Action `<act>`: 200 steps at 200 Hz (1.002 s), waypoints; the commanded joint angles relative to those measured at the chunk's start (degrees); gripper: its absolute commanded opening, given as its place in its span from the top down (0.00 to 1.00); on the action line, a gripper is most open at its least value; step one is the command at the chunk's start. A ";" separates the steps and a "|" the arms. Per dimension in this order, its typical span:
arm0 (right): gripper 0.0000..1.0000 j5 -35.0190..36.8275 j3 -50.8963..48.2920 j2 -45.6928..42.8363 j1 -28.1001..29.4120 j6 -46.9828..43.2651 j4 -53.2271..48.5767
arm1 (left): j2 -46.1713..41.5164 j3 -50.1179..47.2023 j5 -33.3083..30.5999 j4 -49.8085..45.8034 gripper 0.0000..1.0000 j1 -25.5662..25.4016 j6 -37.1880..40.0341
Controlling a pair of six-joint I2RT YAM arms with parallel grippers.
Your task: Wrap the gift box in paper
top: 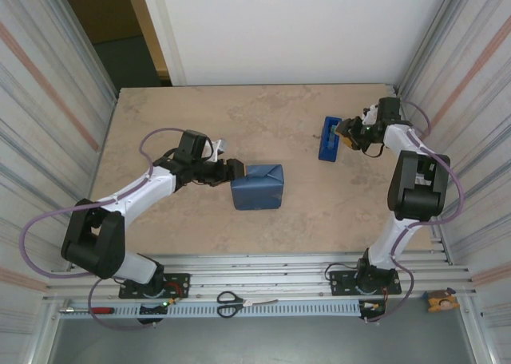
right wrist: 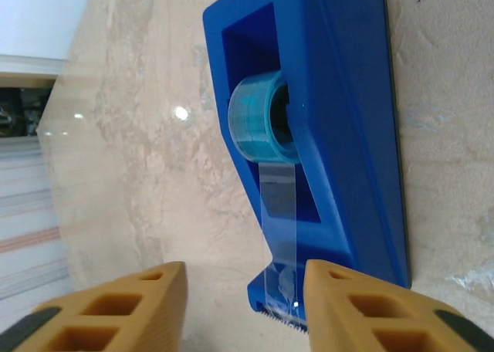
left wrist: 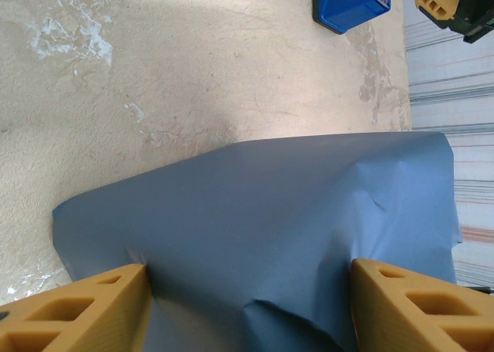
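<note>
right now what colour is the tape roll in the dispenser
Translucent teal tape roll, inside the bright blue dispenser; the right wrist view shows it best.

Left arm: reaches rightward low over the table, elbow bent, wrist level; left gripper (top: 236, 169) with yellow fingers (left wrist: 85, 309) spread wide, one at each side of the paper-covered box (top: 257, 187). Right arm: upright from its base, forearm angled forward and left; right gripper (top: 346, 132) at the tape dispenser (top: 328, 138), fingers (right wrist: 131, 309) apart.

Overhead view spans the table (top: 200, 124); both wrist views look down close.
</note>
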 commanded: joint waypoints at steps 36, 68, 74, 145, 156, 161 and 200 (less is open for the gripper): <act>0.67 -6.26 4.34 6.84 -0.06 0.88 -3.52 | 1.63 -0.85 -0.54 -4.37 0.34 -0.94 1.96; 0.71 -6.35 4.55 8.16 -0.06 1.13 -3.98 | 1.64 -0.91 -0.45 -4.24 0.34 -0.94 1.92; 0.72 -6.58 4.55 8.48 -0.08 1.22 -3.96 | 1.64 -0.97 -0.45 -4.22 0.34 -0.94 1.92; 0.84 -8.34 3.93 8.88 -0.41 1.41 -3.58 | 1.73 -1.16 -0.19 -4.19 0.34 -0.94 1.91; 0.87 -8.60 3.93 8.87 -0.51 1.41 -3.59 | 1.72 -1.23 -0.27 -4.11 0.34 -0.94 1.92; 0.87 -8.87 3.93 8.88 -0.50 1.41 -3.43 | 1.64 -1.31 -0.27 -4.10 0.34 -0.94 1.94; 0.90 -8.89 4.00 8.55 -0.58 1.63 -3.32 | 1.55 -1.50 -0.34 -4.10 0.34 -0.94 1.91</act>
